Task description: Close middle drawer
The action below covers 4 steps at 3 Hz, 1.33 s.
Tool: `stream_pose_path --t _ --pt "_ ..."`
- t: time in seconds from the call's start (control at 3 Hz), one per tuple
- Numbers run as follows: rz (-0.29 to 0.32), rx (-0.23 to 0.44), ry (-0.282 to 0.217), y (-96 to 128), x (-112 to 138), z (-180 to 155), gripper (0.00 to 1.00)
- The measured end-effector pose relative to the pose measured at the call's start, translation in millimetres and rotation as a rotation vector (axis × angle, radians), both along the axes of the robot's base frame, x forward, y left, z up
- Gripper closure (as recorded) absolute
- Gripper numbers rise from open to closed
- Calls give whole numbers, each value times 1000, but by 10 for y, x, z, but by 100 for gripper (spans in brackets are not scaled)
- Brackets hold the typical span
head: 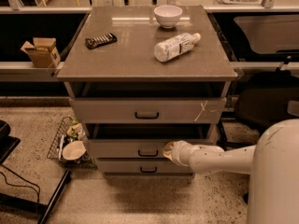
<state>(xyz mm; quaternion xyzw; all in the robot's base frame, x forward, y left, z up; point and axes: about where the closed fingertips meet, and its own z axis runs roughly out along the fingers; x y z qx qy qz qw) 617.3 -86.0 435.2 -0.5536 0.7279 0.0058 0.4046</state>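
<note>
At middle drawer [117, 149] front: gripper [169, 151], state unclear; wire basket [57, 143] on floor, L.

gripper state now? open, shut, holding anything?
Gripper: at the front of the middle drawer, just right of its handle; open or closed cannot be told; holding nothing.

White arm [219, 158] outstretched level, end effector [169, 151] at its tip, low mid-view

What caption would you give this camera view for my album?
The robot's gripper sits against the front of the partly open middle drawer, just right of its small dark handle.
</note>
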Motion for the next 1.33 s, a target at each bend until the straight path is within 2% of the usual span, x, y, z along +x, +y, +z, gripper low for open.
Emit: stream_pose_path --t 1.0,1.33 --pt "0 0 0 1 0 0 17" --pt "0 0 0 2 0 -1 0"
